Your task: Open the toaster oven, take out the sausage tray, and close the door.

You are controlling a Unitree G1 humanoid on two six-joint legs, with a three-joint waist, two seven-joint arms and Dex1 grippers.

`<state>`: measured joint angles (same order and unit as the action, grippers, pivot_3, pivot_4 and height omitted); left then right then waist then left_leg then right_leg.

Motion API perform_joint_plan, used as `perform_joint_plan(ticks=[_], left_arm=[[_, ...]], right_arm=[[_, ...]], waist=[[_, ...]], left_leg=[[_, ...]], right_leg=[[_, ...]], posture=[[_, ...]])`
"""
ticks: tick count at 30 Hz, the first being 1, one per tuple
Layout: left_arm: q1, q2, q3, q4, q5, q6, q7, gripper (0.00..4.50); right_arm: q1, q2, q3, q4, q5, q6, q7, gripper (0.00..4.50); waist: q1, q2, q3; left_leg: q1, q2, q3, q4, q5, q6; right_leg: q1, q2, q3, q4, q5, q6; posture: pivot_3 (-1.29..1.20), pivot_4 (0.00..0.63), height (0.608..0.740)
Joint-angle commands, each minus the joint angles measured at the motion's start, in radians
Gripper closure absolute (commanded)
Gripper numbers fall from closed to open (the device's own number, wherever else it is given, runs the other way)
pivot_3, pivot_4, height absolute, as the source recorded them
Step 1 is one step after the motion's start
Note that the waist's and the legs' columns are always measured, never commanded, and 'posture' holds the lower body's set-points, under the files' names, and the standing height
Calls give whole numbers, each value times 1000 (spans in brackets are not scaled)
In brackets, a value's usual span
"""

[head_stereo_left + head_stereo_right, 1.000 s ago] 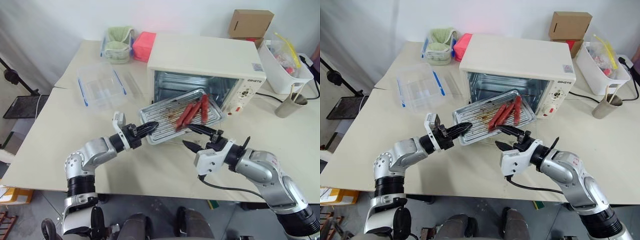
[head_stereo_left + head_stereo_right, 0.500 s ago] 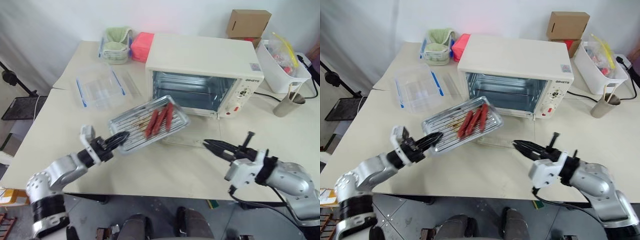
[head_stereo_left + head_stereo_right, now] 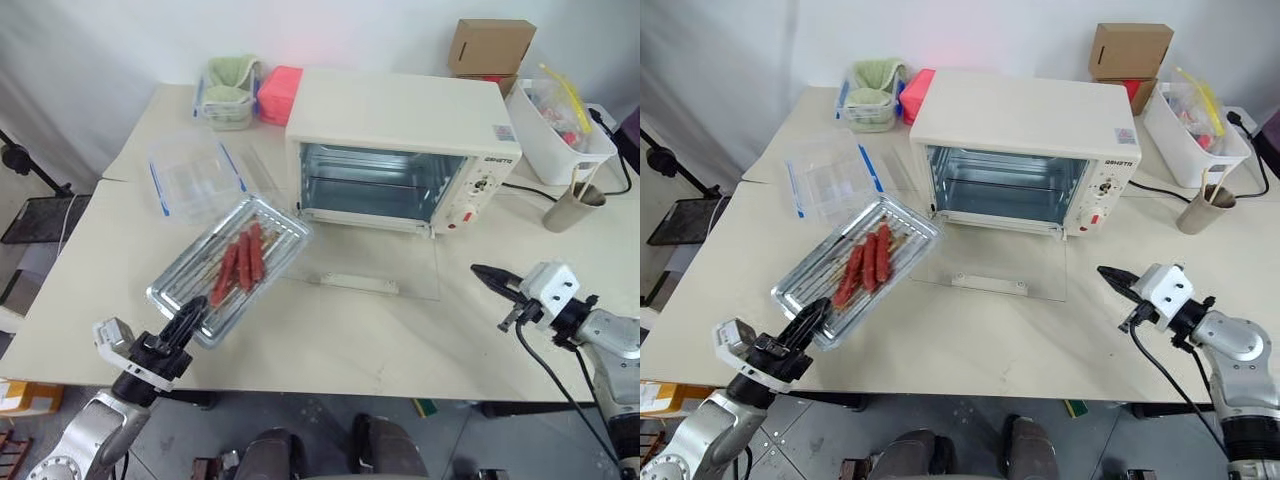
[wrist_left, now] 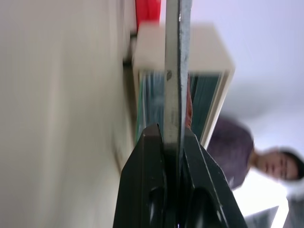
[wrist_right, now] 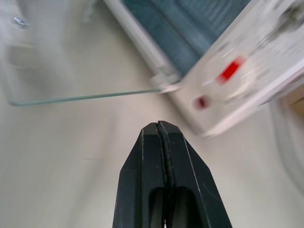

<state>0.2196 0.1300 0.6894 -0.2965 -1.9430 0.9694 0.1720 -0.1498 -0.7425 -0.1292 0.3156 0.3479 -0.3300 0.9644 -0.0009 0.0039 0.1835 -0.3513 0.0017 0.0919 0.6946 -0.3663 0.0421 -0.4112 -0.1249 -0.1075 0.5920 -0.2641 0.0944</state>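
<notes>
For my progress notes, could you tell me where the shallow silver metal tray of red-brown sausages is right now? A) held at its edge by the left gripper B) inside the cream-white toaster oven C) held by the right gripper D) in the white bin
A: the left gripper is shut on the near edge of the sausage tray, left of the toaster oven.

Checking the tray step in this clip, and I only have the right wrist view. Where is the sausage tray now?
Observer: The sausage tray is out of the toaster oven, over the table to the left of the open door.
Operator: What is holding it?
Observer: The left claw is shut on its near edge.
Operator: Is the food on it?
Observer: Yes, three sausages lie side by side on it.
</notes>
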Motion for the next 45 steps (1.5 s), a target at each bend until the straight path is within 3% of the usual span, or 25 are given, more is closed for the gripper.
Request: perform_joint_plan(ticks=[1, 7, 14, 27, 31, 35, 40, 45], left_arm=[[21, -28, 16, -76, -29, -87, 40, 4500], [23, -53, -7, -110, -29, -163, 98, 4500], [34, -22, 10, -57, -29, -136, 65, 4500], [-13, 103, 30, 112, -29, 24, -38, 4500], [-78, 173, 1, 163, -29, 90, -33, 4500], [-140, 260, -62, 205, -29, 163, -37, 4500], [-250, 360, -199, 238, -29, 244, -52, 4500], [-412, 395, -321, 345, -29, 284, -33, 4500]], right_arm=[[-31, 24, 13, 23, 59, 78, 96, 4474], [-116, 65, 32, 78, 64, 104, 197, 4474], [-157, 89, -34, 31, 176, 184, 266, 4474], [-242, 56, -199, -271, 366, 484, 103, 4474], [-204, 45, -227, -377, 411, 577, 56, 4474], [-83, 36, -243, -478, 404, 602, 56, 3662], [126, 18, -278, -582, 376, 562, 118, 2052], [252, 10, -322, -646, 373, 539, 155, 493]], waist=[[2, 0, 0], [0, 0, 0], [2, 0, 0], [6, 4, 0], [14, 4, 0], [25, 4, 0], [28, 3, 1], [21, 4, 1]], left_leg=[[0, 0, 0, 0, 0, 0], [0, -1, 0, 0, -1, 1], [-1, -1, 0, 0, -1, 1], [-2, -1, -1, -1, -4, -5], [-2, -2, -1, -2, -5, -5], [-3, -2, -1, -2, -5, -5], [-4, -5, -2, -3, -5, -2], [-3, -6, 0, -3, -5, 0]], right_leg=[[0, 0, 0, 0, 0, 0], [-1, -1, 0, 0, 0, 0], [-1, -2, -1, 0, 0, 0], [-3, -3, -2, 0, 0, 0], [-3, -4, -2, 0, 0, 0], [-3, -4, -2, 0, 0, 0], [-3, -5, -2, 0, 1, 1], [-1, -5, -1, -1, 3, 6]], posture=[[0, 150, 740], [0, 150, 740], [0, 150, 740], [0, 150, 740], [0, 150, 740], [0, 150, 740], [0, 150, 740], [0, 150, 740]])
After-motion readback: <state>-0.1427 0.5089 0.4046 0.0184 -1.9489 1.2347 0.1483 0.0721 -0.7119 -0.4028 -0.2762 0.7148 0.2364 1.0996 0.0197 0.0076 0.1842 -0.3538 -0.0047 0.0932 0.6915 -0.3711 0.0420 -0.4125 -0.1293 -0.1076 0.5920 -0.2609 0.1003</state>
